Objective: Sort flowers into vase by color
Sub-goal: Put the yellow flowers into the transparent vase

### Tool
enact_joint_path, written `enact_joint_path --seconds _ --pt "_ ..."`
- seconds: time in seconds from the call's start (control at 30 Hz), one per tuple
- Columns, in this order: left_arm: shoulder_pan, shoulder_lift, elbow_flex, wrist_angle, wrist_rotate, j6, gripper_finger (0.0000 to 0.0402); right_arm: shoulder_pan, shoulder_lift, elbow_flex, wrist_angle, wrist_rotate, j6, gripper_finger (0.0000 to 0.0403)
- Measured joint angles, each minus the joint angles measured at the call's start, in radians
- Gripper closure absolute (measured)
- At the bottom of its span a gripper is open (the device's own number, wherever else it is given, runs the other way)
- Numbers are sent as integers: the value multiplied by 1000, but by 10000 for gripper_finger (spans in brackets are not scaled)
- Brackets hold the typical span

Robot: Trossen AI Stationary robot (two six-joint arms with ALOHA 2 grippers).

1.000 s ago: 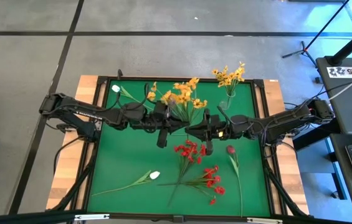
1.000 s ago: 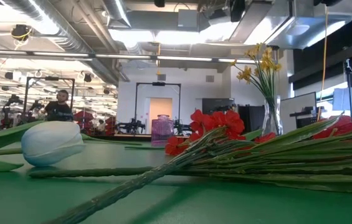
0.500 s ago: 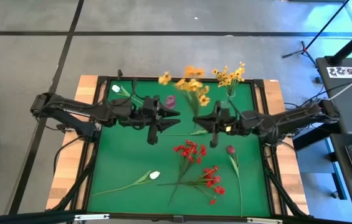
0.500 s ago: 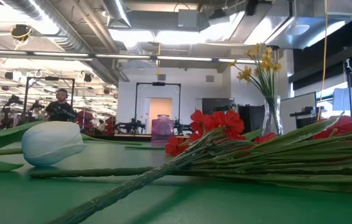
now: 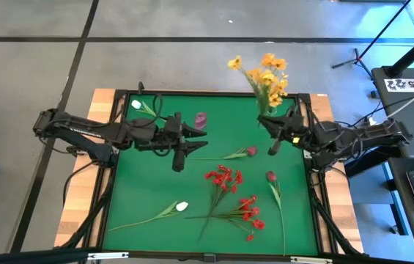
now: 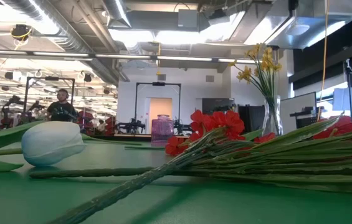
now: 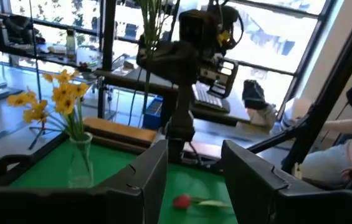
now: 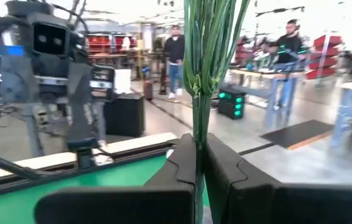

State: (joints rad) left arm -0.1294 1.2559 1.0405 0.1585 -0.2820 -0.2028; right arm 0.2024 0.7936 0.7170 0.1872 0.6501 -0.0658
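My right gripper (image 5: 266, 123) is shut on a bunch of yellow-orange blossom sprays (image 5: 261, 73), raised above the table's far right corner, next to the glass vase (image 6: 272, 116) that holds other yellow sprays (image 7: 57, 99). My left gripper (image 5: 185, 147) (image 7: 194, 186) hovers open and empty over the table's middle. A purple vase (image 5: 201, 119) stands near the far edge. Lying flat on the green mat are two red sprays (image 5: 225, 178), two dark pink-red tulips (image 5: 249, 152) (image 5: 271, 177) and two white tulips (image 5: 182, 207) (image 5: 136, 105). My right gripper pinches the bundled green stems (image 8: 199, 134) of the yellow-orange sprays between its two fingers (image 8: 182, 165). The fingers lie level and across the stems. The bunch is lifted clear and stands roughly upright, its stems rising above the fingers and its blossoms uppermost.
A raised black frame (image 5: 119, 147) with wooden boards borders the green mat. The flowers on the mat crowd its middle and near right; the left half holds little. The two arms face each other across the far half. People (image 8: 176, 50) stand in the room beyond.
My right gripper has carried the yellow-orange bunch up from the table's far middle toward the far right corner and the glass vase, and the bunch now stands upright. My left gripper has drawn back a little toward the table's left. A pink-red tulip shows where the bunch was.
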Motion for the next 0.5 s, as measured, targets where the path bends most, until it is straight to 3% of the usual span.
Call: enact_joint_path --seconds 0.17,0.33,0.5 --pt "0 0 0 -22 1 8 256 -5 -94 -135 90 121 -61 394" --pt "5 1 0 -35 1 23 256 -67 -189 -301 278 122 -104 394" --pt "7 1 0 -62 1 23 256 -155 -243 -411 302 146 -118 394"
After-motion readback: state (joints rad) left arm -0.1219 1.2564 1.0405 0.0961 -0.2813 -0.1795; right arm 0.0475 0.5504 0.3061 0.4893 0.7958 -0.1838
